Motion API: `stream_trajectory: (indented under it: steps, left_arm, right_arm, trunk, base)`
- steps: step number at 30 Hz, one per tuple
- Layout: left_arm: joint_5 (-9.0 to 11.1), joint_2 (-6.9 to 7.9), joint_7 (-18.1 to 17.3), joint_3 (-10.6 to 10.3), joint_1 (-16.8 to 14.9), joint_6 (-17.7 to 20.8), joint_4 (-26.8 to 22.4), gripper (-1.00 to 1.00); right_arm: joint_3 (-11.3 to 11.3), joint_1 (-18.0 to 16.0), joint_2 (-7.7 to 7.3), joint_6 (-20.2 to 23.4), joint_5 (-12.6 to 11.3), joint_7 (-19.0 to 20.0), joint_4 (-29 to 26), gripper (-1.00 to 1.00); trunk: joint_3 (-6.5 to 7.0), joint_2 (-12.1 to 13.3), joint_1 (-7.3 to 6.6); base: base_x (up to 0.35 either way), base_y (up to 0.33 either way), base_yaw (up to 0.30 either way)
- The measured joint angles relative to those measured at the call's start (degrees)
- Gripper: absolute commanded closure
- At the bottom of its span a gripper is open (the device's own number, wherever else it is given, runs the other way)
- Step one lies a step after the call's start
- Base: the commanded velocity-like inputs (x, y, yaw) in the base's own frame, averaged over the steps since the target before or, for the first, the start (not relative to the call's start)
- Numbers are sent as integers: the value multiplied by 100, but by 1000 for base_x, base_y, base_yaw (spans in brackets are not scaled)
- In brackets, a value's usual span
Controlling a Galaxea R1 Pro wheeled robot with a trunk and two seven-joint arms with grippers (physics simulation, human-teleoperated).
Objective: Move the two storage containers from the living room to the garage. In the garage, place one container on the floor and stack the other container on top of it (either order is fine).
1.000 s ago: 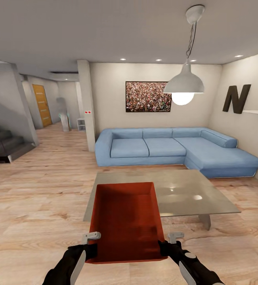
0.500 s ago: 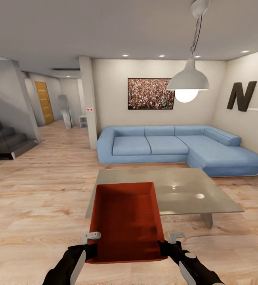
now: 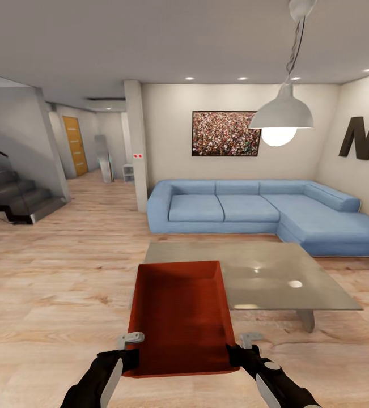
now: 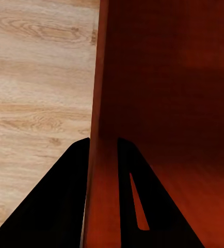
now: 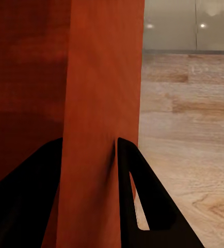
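I hold one orange-red storage container (image 3: 179,317) in front of me, above the light wood floor (image 3: 48,294) of the living room. My left gripper (image 3: 130,354) is shut on its near left wall (image 4: 102,103), one finger on each side. On the near right wall (image 5: 104,103) my right gripper (image 3: 233,354) is shut the same way. The container is empty and tilts slightly away from me. Its far end overlaps the near left corner of the grey glass coffee table (image 3: 275,272) in the head view.
A light-blue sectional sofa (image 3: 263,212) stands behind the table under a framed crowd picture (image 3: 225,134). A pendant lamp (image 3: 280,116) hangs at the right. Dark stairs (image 3: 11,195) rise at the left, and a hallway with an orange door (image 3: 75,145) leads back past a pillar (image 3: 136,144).
The whole head view has shifted: the room's things slid to the right, so the camera turned left. The container and both grippers keep the same place in the picture.
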Motion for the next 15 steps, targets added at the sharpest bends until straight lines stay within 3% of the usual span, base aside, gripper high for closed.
stream_trajectory:
  steps: [15]
  left_arm:
    - [0, 1, 0, 0, 0, -1, 0, 100]
  right_arm:
    - [9, 0, 0, -1, -6, -7, -1, 100]
  trunk:
    - [1, 0, 0]
  base:
    - [0, 0, 296]
